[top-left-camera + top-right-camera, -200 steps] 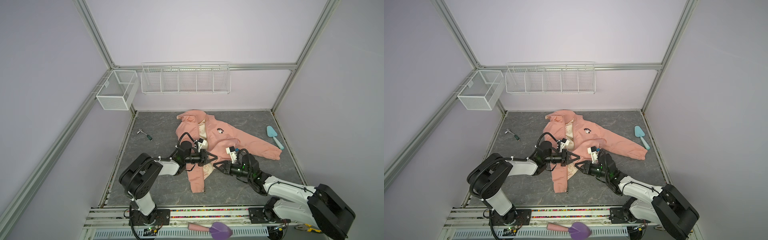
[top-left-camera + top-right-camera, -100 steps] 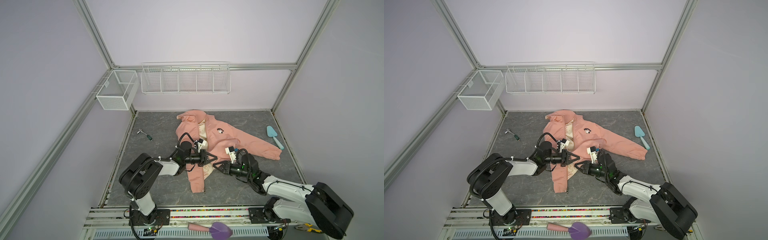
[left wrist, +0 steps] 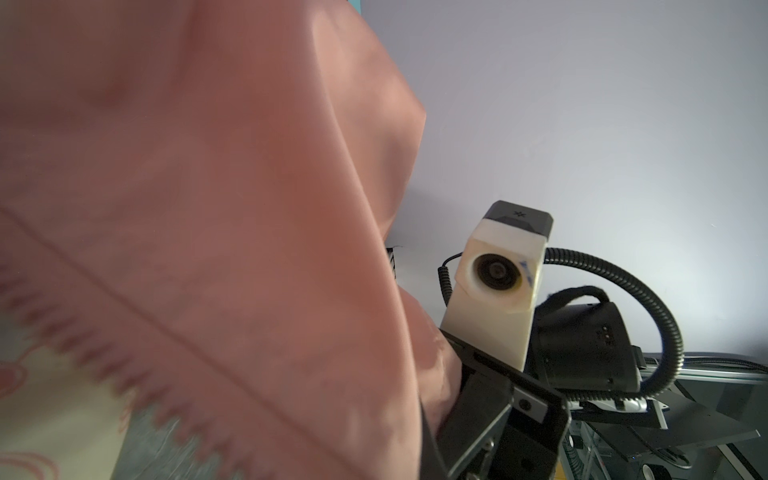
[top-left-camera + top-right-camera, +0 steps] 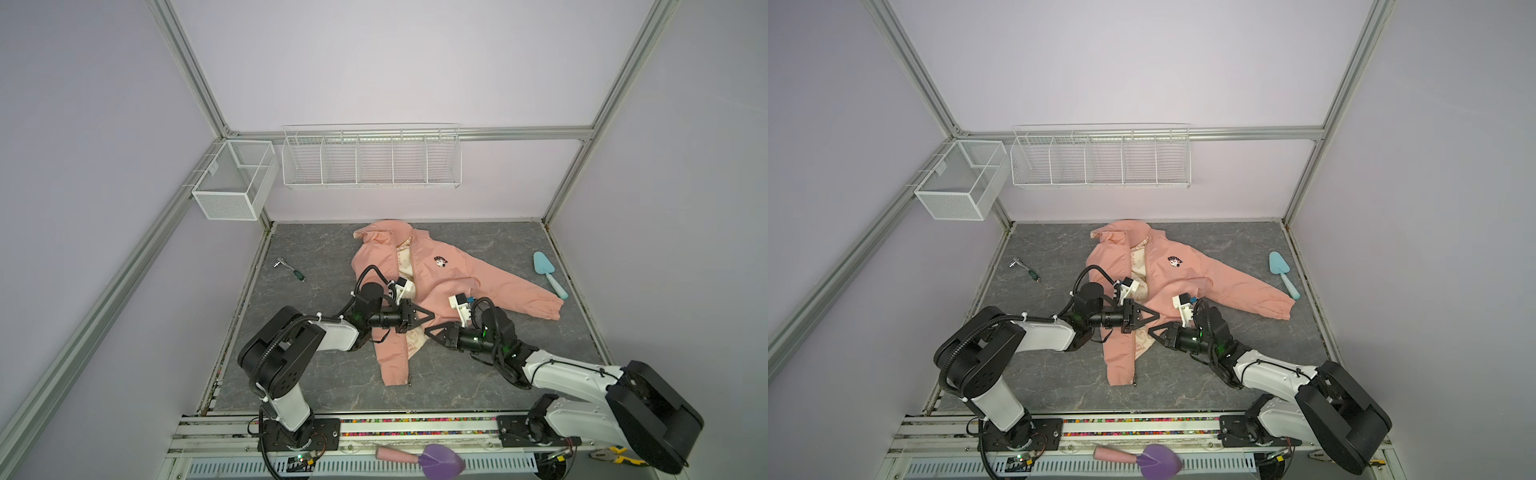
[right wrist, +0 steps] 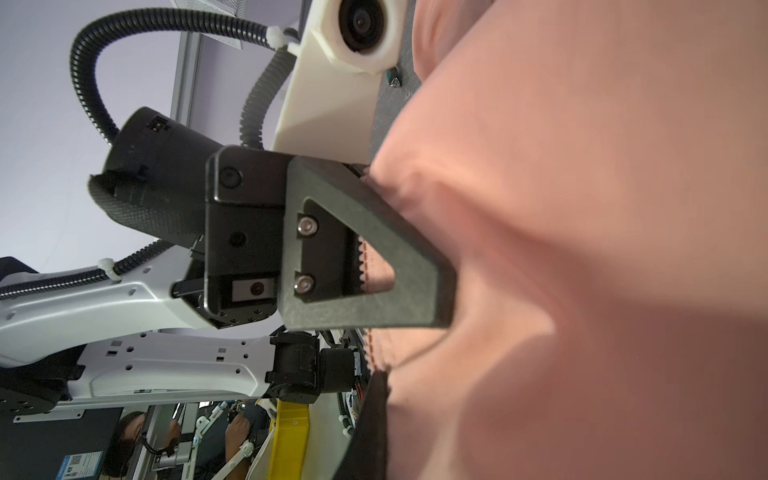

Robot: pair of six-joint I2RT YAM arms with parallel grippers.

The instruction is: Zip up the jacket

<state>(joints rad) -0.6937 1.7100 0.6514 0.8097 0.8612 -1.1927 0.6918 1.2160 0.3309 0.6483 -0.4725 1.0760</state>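
Left gripper [image 4: 431, 319] and right gripper [image 4: 427, 331] pinch the jacket [image 4: 449, 286] — mid-front, tips close.

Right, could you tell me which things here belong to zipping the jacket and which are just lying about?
In the job: jacket, left gripper, right gripper, both shut on its fabric.
Lying about: small metal tool, blue trowel, purple scoop, mesh basket, wire rack.

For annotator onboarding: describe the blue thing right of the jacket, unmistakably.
On the grey mat, look past the outstretched sleeve of the pink jacket to the right edge. A hand trowel lies there, blade toward the back wall. It alone is pale blue, unlike the pink sleeve beside it.
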